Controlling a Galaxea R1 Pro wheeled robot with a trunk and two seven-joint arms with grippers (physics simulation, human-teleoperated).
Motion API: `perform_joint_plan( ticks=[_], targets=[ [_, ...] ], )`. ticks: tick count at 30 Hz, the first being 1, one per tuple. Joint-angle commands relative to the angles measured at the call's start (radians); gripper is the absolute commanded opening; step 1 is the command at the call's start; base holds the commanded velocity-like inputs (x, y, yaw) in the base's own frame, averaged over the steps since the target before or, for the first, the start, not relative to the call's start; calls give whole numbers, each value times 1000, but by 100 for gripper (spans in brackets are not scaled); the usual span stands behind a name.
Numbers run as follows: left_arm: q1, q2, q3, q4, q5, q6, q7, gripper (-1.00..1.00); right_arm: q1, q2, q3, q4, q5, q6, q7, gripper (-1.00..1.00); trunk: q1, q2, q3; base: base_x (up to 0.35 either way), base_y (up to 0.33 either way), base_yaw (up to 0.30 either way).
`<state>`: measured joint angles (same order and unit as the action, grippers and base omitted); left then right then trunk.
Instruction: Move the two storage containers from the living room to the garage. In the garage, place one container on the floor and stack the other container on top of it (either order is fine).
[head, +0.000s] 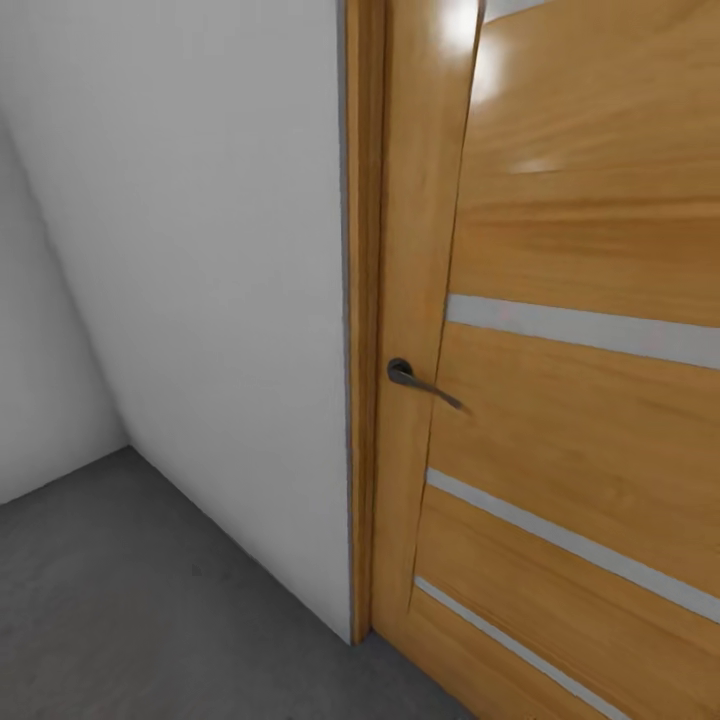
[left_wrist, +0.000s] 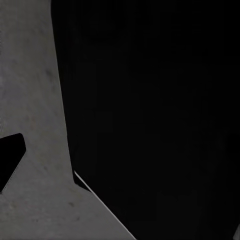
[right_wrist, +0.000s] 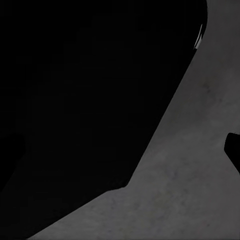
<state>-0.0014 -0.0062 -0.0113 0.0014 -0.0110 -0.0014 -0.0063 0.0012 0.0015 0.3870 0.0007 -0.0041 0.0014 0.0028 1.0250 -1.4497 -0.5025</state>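
A: Facing the orange-wood door (head: 580, 400) w/ pale horizontal slits, dark lever handle (head: 420, 380) at its edge. White wall (head: 200, 280) on the head cam's left, grey concrete floor (head: 130, 600) below. So robot's in the garage, transit phase imo.

B: Containers anywhere?

A: Can't see either storage container in these pics. Can't say where they are, carried or not.

B: Wrist cams?

A: Left wrist: big black mass, no detail, w/ a strip of concrete floor (left_wrist: 30, 100) beside it. Right wrist: same deal, dark mass plus floor (right_wrist: 195, 190). Small dark bits at the frame edges might be finger tips, too dark to call.

B: Jaws state?

A: Cannot tell for either arm. Not clear how far apart they stand or whether they've got hold of anything.

B: Step in hand?

A: Judgement only: moving btwn rooms at the garage door, either heading out to fetch a bin or just arrived. Door looks close, base near it.

B: Next move?

A: Prob needs the base to get through or turn away from the door w/o clipping the frame (head: 365, 300). If going out, handle may need working. Then find the bins or a floor spot for stacking.
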Motion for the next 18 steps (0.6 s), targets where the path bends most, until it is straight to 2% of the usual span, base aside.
perform_joint_plan(
  ticks=[1, 18],
  targets=[
    [0, 0, 0, 0, 0, 0, 0, 100, -1, 0, 4, 0, 0, 0, 0, 100, 0, 0, 0, 0, 0, -212],
    [0, 0, 7, 0, 8, 0, 0, 100, 2, 0, 4, 0, 0, 0, 0, 100, 0, 0, 8, 0, 0, -225]
  ],
)
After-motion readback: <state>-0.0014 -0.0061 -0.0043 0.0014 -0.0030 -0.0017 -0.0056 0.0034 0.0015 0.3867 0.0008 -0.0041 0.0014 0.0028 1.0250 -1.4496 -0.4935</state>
